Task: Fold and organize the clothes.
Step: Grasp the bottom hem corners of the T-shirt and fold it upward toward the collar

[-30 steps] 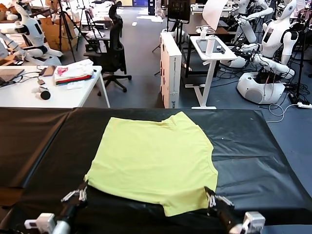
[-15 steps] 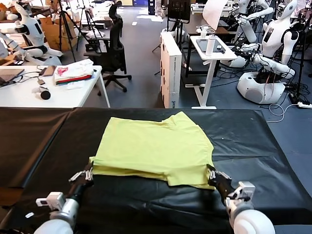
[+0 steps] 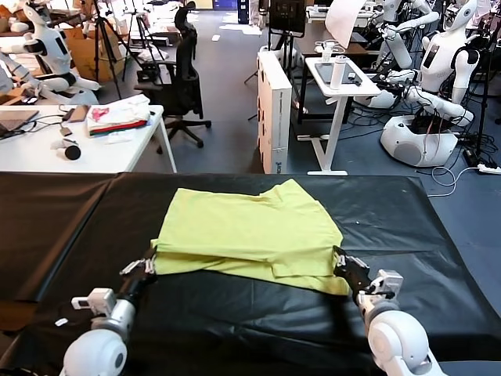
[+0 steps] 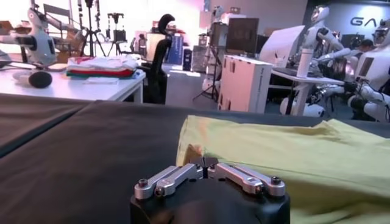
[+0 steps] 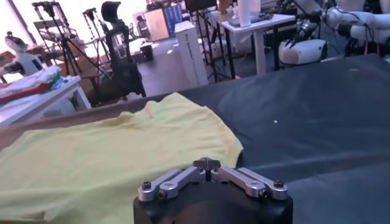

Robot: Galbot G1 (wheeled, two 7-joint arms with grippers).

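- While I look down from my head camera, the lime T-shirt (image 3: pixel 250 231) lies on the black table cover (image 3: pixel 407 227), its near hem doubled back over the body so that two layers show along the near edge.
- My left gripper (image 3: pixel 146 264) sits at the shirt's near left corner; in my left wrist view the fingers (image 4: pixel 183 173) are pressed together with a small fold of yellow cloth pinched at their tips, so it is clamped on the T-shirt (image 4: pixel 286 158).
- My right gripper (image 3: pixel 342 262) sits at the near right corner, touching the folded edge; in my right wrist view its fingers (image 5: pixel 237 175) meet at the tips, closed, with the T-shirt (image 5: pixel 109 158) spread just beyond them. Whether cloth is caught between them I cannot tell.
- Both forearms reach up from the near edge of the table, one on each side of the shirt.
- Beyond the table stand a white desk (image 3: pixel 94 149) carrying a pile of folded garments (image 3: pixel 117 117), a black office chair (image 3: pixel 182 78) and a white side table (image 3: pixel 340 78).
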